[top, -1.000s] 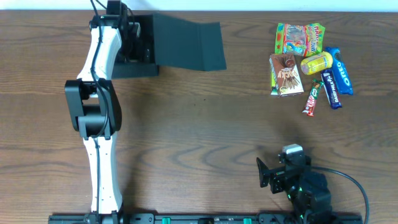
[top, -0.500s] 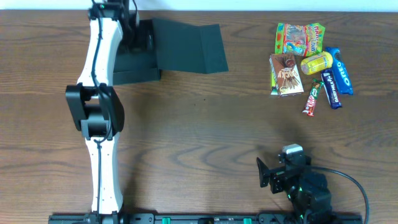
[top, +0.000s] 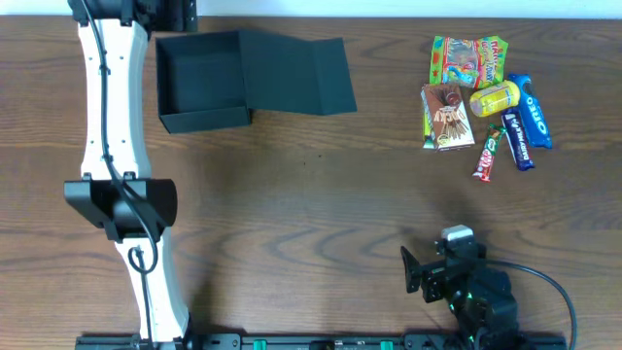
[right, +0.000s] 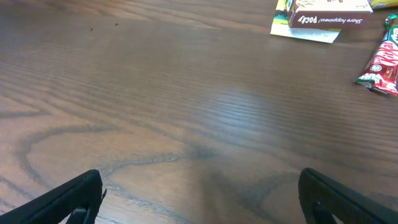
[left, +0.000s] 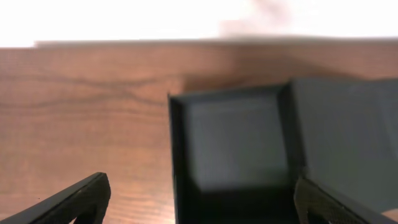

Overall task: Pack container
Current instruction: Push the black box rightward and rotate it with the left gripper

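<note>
The container (top: pixel 199 115) is a dark box at the back left. It stands open and its inside looks empty. Its flap lid (top: pixel 296 73) lies flat to its right. My left gripper (top: pixel 173 12) is at the top edge of the overhead view, mostly cut off. In the blurred left wrist view it (left: pixel 208 202) is open and empty above the container's (left: pixel 236 134) near left corner. Snack packets lie at the back right: a gummy bag (top: pixel 468 58), a Pocky box (top: pixel 447 117), a yellow packet (top: pixel 496 97), an Oreo pack (top: pixel 532 112) and a KitKat (top: pixel 488 156). My right gripper (top: pixel 416 272) is open and empty near the front edge.
The white left arm (top: pixel 107 117) runs up the table's left side beside the container. A blue bar (top: pixel 517 141) lies between the KitKat and the Oreo pack. The right wrist view shows the Pocky box (right: pixel 323 20) and the KitKat (right: pixel 382 65) far ahead.
My left arm has lifted out of the container and swung left, uncovering its inside. The right arm and the snacks have not moved.
</note>
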Robot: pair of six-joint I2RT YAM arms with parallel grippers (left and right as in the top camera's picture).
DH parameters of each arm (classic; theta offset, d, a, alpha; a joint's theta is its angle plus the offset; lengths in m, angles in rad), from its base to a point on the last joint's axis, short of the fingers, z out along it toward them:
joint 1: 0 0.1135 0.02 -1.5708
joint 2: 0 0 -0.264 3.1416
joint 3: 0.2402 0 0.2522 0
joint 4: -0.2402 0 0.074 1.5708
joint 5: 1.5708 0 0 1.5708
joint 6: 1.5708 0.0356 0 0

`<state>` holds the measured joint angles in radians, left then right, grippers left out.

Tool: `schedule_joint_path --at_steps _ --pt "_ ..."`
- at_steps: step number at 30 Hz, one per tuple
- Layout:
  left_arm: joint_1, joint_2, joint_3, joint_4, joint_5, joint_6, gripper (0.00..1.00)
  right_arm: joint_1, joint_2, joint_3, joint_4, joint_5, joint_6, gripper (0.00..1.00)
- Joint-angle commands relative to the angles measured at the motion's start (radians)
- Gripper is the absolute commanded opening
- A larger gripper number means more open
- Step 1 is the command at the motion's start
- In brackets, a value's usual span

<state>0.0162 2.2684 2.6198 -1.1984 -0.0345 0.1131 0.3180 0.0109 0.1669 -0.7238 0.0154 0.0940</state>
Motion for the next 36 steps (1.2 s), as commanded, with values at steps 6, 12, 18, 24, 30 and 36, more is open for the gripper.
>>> schedule_joint_path --at_steps 6,12,18,24,30,36 --pt "0.079 0.111 -0.091 -0.053 -0.021 -0.064 0.95 -0.005 -0.005 -0.008 0.000 0.004 -0.009 0.99" --pt "0.097 0.194 -0.161 -0.017 -0.017 -0.073 0.95 -0.004 -0.005 -0.008 0.000 0.004 -0.010 0.99" --pt "0.100 0.270 -0.180 0.030 -0.007 -0.099 0.96 -0.005 -0.005 -0.008 0.000 0.004 -0.009 0.99" --pt "0.103 0.331 -0.181 0.016 0.036 -0.148 0.73 -0.005 -0.005 -0.008 0.000 0.004 -0.010 0.99" --pt "0.098 0.344 -0.182 -0.026 0.081 -0.198 0.29 -0.004 -0.005 -0.008 0.000 0.004 -0.010 0.99" --pt "0.086 0.344 -0.182 -0.131 0.091 -0.355 0.06 -0.004 -0.005 -0.008 0.000 0.004 -0.009 0.99"
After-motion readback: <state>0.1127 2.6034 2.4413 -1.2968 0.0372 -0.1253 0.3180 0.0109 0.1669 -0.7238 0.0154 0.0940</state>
